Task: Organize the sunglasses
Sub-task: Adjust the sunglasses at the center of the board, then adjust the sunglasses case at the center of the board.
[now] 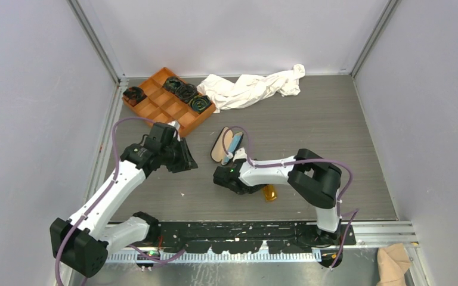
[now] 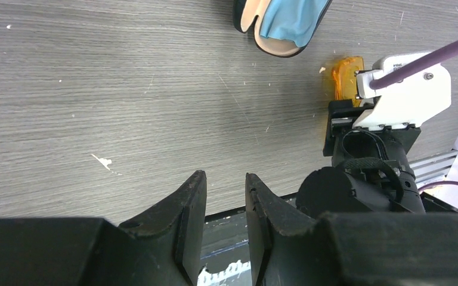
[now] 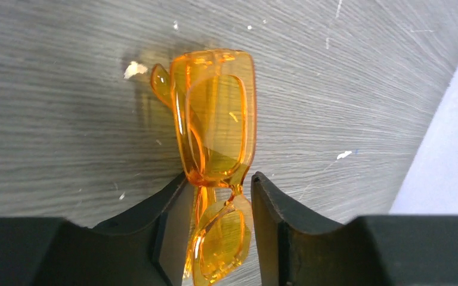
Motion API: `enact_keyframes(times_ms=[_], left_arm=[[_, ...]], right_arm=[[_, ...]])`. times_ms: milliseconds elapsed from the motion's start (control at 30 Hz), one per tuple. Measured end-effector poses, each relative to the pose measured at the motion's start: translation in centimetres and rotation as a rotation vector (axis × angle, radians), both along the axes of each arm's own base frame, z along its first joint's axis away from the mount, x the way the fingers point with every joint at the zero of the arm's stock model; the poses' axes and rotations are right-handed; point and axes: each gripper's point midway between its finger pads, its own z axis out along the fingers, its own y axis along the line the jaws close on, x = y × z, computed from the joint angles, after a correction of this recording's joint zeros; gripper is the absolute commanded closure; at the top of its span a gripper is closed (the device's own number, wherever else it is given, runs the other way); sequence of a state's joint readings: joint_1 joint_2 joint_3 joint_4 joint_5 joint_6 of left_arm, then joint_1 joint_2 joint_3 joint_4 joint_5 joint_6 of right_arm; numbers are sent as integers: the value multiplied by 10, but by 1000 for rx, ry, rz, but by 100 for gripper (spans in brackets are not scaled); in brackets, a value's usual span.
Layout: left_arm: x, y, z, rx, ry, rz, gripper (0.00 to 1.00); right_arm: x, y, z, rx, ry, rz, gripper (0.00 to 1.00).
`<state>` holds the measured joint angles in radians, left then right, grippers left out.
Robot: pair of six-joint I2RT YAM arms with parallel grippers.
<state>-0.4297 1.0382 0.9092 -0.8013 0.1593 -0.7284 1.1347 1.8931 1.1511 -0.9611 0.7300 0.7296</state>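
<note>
On the table (image 1: 322, 119), nr. the front edge, the sunglasses (image 3: 217, 113) lie folded and are straddled at the bridge by the R gripper (image 3: 217, 186). The L gripper (image 2: 225, 199), well to the left, is shown empty, fingers parted by a narrow gap. An open case (image 1: 219, 148) w/ blue cloth (image 1: 235, 143) is seen just beyond.

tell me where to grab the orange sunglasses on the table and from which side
Take the narrow bridge between the two lenses, coming down from above. The sunglasses lie folded on the table, so the bridge is probably the slimmest part to close across. The right gripper straddles that spot; contact cannot be told.
</note>
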Motion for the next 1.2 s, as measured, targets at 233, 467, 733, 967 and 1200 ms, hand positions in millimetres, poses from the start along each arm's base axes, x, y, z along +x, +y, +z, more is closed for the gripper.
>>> enact_keyframes(times_ms=[233, 467, 733, 967, 1200], left_arm=[[0, -3, -4, -6, 20, -11, 68], [3, -6, -2, -17, 8, -17, 68], [4, -9, -1, -30, 7, -28, 58], [20, -22, -22, -3, 76, -90, 45], [83, -45, -28, 85, 56, -243, 43]], right_arm=[[2, 13, 6, -30, -43, 27, 45], [-13, 45, 4, 51, -31, 74, 44], [-11, 48, 36, 189, -66, 57, 34], [11, 1, 69, 488, -93, -137, 33], [16, -37, 71, 663, -66, -284, 32]])
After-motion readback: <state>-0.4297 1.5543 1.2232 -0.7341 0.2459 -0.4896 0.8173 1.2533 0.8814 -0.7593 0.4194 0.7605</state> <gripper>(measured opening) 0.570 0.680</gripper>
